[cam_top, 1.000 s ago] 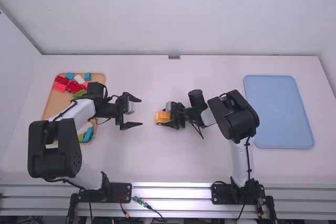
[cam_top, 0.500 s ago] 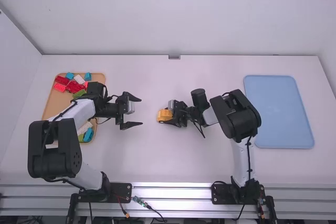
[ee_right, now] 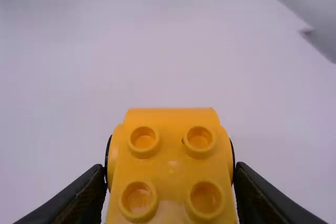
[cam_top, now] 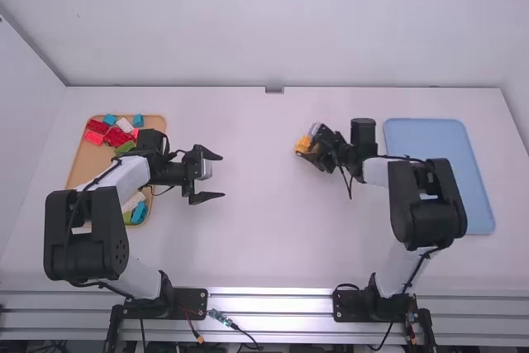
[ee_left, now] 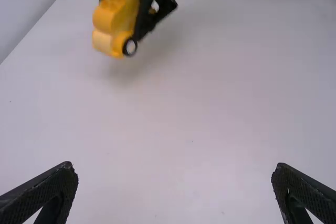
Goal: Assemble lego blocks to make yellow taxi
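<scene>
So your right gripper (cam_top: 307, 148) has the taxi (cam_top: 302, 144) pinched pretty snugly, one finger on each side, and you've got it up off the table (cam_top: 248, 245) with a faint shadow under it in the left wrist view. It's sitting a bit tilted, and you can see a dark wheel (ee_left: 129, 47) with a pale hub on it. From the right wrist cam you're looking at four yellow studs (ee_right: 205, 198). Over in the high view, it's between your left gripper (cam_top: 223, 175) and the blue tray (cam_top: 438, 175). That left one is spread wide with nothing in it, fingers well apart. Your left arm (cam_top: 124, 178) reaches across the tan tray (cam_top: 86, 161), where you've got red, blue, green and white blocks (cam_top: 118, 136).
</scene>
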Available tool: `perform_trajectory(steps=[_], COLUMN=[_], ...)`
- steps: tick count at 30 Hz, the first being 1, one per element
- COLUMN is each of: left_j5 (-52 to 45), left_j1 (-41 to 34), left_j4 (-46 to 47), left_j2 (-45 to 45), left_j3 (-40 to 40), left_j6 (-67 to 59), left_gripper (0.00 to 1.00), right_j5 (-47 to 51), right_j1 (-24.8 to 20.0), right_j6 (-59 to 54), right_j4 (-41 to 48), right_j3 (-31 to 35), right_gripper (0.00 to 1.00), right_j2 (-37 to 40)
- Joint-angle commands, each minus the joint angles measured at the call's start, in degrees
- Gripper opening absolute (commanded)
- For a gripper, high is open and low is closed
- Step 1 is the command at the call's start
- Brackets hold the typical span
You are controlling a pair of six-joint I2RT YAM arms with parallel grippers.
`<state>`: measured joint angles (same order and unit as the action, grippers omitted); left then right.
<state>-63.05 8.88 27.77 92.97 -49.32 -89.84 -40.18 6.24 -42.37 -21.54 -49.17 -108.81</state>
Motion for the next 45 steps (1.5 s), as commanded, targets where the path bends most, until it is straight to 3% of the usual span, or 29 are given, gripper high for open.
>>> perform_trajectory(steps=[1, 11, 19, 25, 35, 45], left_j5=[-1.9, -1.9, -1.9, -1.9, -1.9, -1.9], left_j1=[-0.2, -0.2, -0.2, -0.3, 0.0, 0.1], left_j4=[0.2, 0.2, -0.2, -0.2, -0.2, -0.2], left_j2=[-0.9, -0.9, -0.9, -0.9, -0.9, -0.9], left_j3=[1.0, 1.0, 1.0, 1.0, 1.0, 1.0], left_j6=[0.0, 0.0, 0.0, 0.0, 0.0, 0.0], left_gripper=[0.99, 0.99, 0.99, 0.99, 0.99, 0.99], right_j5=[5.4, 5.6, 5.5, 5.6, 11.4, 11.8], right_j1=[-5.2, -28.4, -39.8, -42.6, -40.7, -41.2], right_j6=[0.2, 3.6, 5.2, 7.5, 11.2, 11.3], right_j4=[1.6, 2.1, -2.3, -7.2, -14.1, -15.5], right_j3=[-0.5, 2.6, 5.4, 8.2, 8.2, 8.3], right_gripper=[0.40, 0.40, 0.39, 0.40, 0.41, 0.45], right_j2=[3.6, 7.2, 7.1, 6.9, -1.3, -1.9])
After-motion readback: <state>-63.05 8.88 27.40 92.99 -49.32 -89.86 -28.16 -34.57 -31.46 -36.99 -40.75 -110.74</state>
